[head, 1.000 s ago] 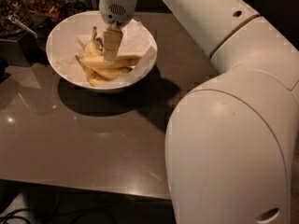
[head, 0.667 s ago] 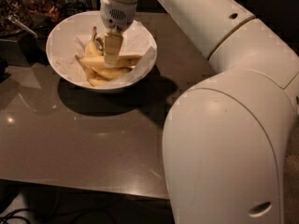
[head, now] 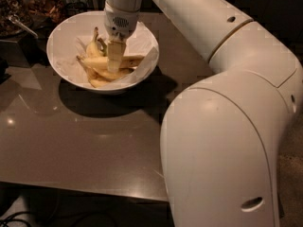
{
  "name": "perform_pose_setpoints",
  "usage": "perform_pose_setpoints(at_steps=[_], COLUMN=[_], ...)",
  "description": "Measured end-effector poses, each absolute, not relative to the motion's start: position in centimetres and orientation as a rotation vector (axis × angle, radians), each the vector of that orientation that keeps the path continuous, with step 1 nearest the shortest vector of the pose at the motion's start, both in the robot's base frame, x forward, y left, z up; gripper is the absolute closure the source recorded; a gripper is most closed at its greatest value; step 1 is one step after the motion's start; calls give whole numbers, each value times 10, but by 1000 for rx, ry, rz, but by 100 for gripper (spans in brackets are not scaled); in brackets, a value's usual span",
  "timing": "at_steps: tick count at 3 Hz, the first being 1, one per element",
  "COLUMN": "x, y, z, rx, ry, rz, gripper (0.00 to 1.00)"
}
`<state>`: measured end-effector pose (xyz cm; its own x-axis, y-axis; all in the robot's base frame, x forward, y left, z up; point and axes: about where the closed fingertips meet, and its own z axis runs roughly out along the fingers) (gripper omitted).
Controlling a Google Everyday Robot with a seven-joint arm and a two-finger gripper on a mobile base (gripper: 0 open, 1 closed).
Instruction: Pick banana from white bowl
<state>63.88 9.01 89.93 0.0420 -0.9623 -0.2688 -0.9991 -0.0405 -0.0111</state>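
Several bananas lie heaped in the white bowl, which sits toward the far left of the dark tabletop and is lined with crumpled white paper. The banana, long and nearly straight, lies across the middle of the heap, with shorter curved bananas behind and below it. The gripper reaches straight down from the white arm into the bowl and meets the banana near its middle. Whether the jaws are open or closed on it cannot be told.
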Motion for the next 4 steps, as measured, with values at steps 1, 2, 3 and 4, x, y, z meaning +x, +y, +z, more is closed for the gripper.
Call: perform_pose_setpoints(at_steps=[1, 2, 3, 4], x=[638, 638, 639, 622], y=[88, 88, 92, 88], z=[893, 893, 899, 919], rx=[-2130, -2130, -2102, -2073], ry=[2034, 2034, 2009, 1966], rz=[255, 255, 225, 153], gripper=[80, 99, 100, 100])
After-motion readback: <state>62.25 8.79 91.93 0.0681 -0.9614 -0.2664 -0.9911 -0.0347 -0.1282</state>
